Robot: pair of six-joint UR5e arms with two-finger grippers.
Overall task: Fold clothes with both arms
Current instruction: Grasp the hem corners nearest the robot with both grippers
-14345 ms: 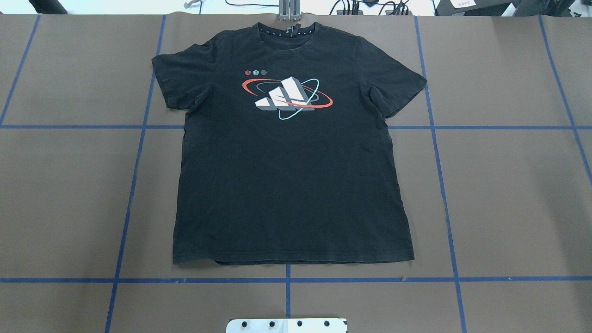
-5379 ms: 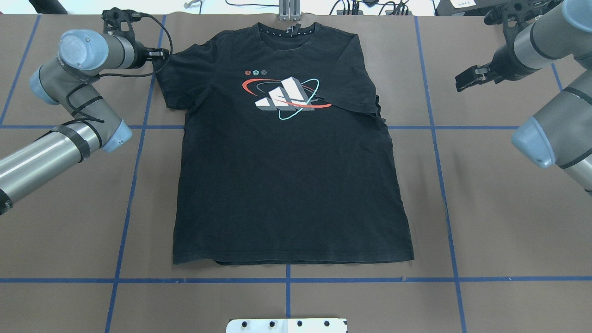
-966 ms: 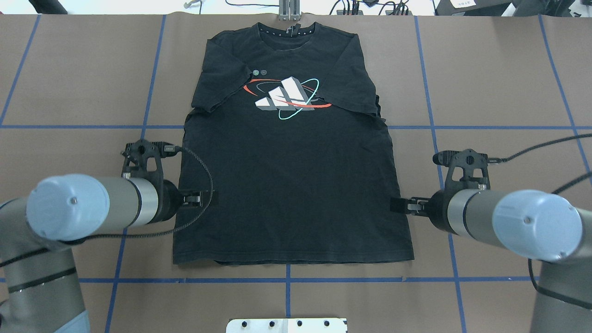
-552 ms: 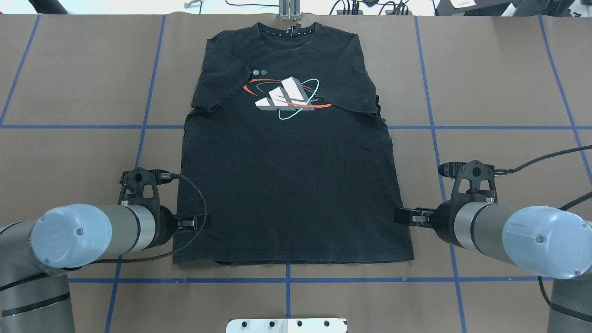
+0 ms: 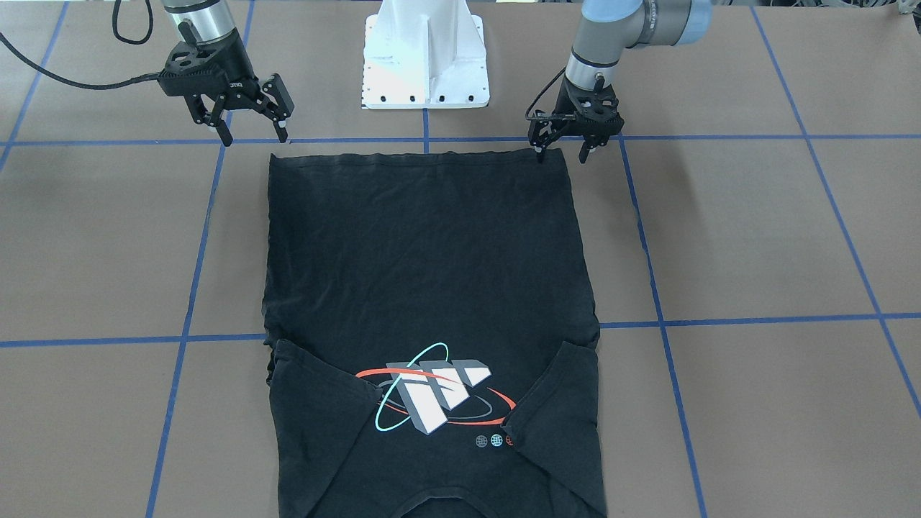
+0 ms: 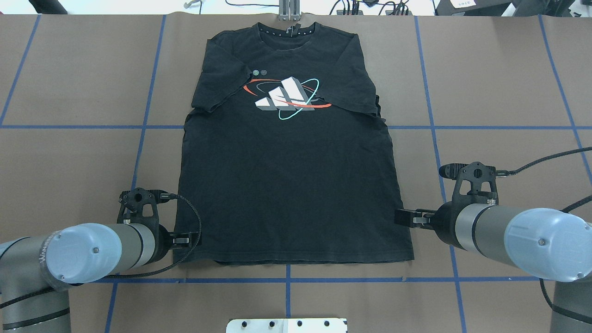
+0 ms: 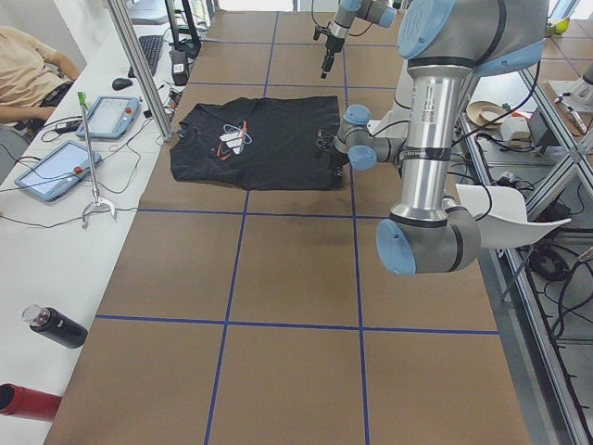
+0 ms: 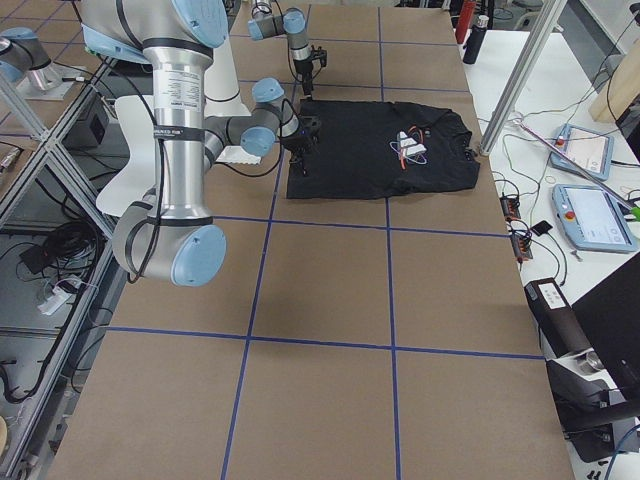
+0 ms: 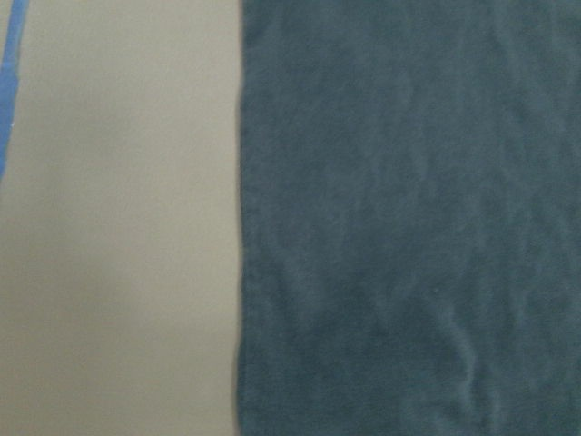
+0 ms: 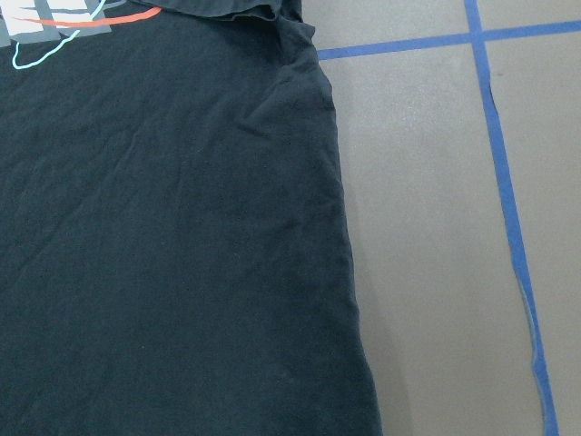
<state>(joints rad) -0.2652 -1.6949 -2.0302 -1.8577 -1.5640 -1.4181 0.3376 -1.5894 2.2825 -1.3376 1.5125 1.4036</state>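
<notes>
Black, lightly creased cotton T-shirt [image 6: 286,185] lies flat; left gripper [image 5: 562,157] and right gripper [image 5: 256,139] spread apart.

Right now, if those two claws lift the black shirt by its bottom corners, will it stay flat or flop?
Probably flop: the T-shirt lies limp and wrinkled, its sleeves folded flat. It looks thin, so likely light. Held only at the corners, the hem would probably sag between the left gripper and right gripper.
</notes>
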